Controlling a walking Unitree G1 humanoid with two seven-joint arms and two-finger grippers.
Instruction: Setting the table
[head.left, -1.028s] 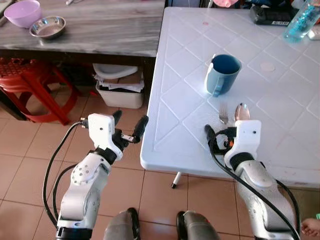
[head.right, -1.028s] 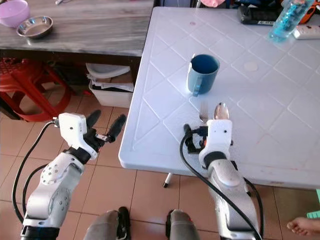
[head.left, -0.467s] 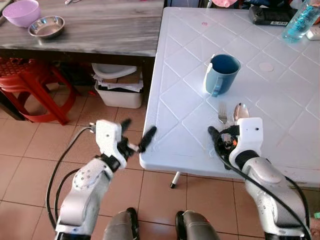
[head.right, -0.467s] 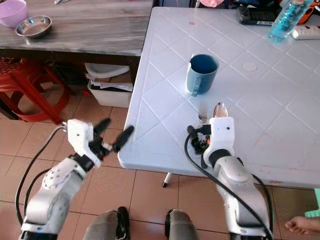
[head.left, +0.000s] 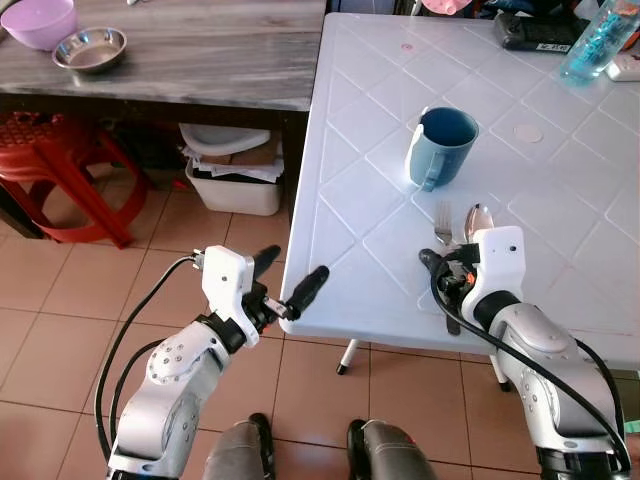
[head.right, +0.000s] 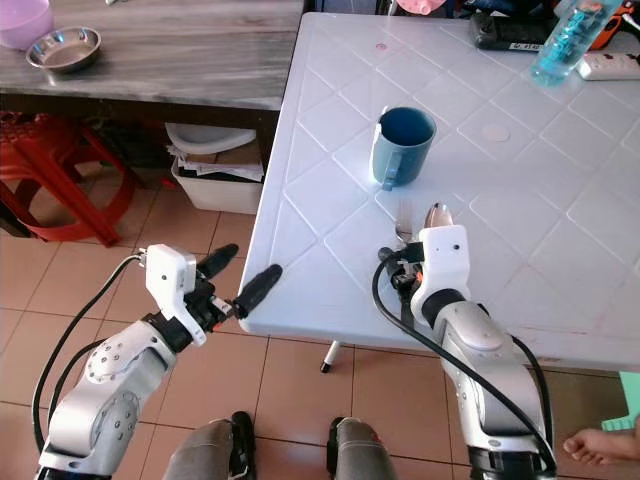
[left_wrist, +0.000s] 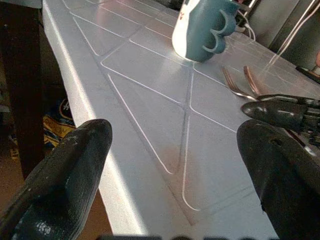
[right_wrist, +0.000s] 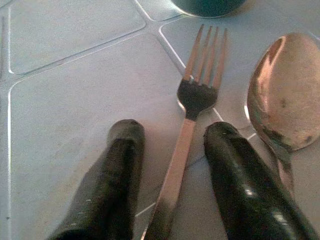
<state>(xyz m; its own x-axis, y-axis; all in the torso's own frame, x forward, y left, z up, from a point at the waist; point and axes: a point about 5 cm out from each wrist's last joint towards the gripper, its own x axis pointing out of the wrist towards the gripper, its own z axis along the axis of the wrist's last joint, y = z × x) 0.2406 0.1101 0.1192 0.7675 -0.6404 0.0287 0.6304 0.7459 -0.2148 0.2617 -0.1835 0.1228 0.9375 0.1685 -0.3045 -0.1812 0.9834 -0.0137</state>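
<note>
Since a second ago my left arm has swung inward, carrying my left gripper from out over the tiled floor to the near left corner of the white plastic table with its moulded diamond pattern, while my right arm has stayed low over the cutlery near the front edge. Beyond that table's left side stands a grey marble-patterned counter, with a red plastic stool and a white bin of scraps beneath it, all on the terracotta floor tiles. On the white table, a blue ceramic mug with a curled handle stands upright, just behind the cutlery. My left gripper hangs released, its two black fingers spread wide and holding nothing, just off the table's corner edge. My right gripper rests low on the tabletop, its fingers apart and lying along either side of the handle of a silver metal fork, not clenched on it as far as I can see. The fork's tines point toward the mug, and a silver metal spoon lies just beside it, bowl up, on the outer side of my right finger. Far back on the counter sit a lilac plastic bowl and a small steel bowl.
</note>
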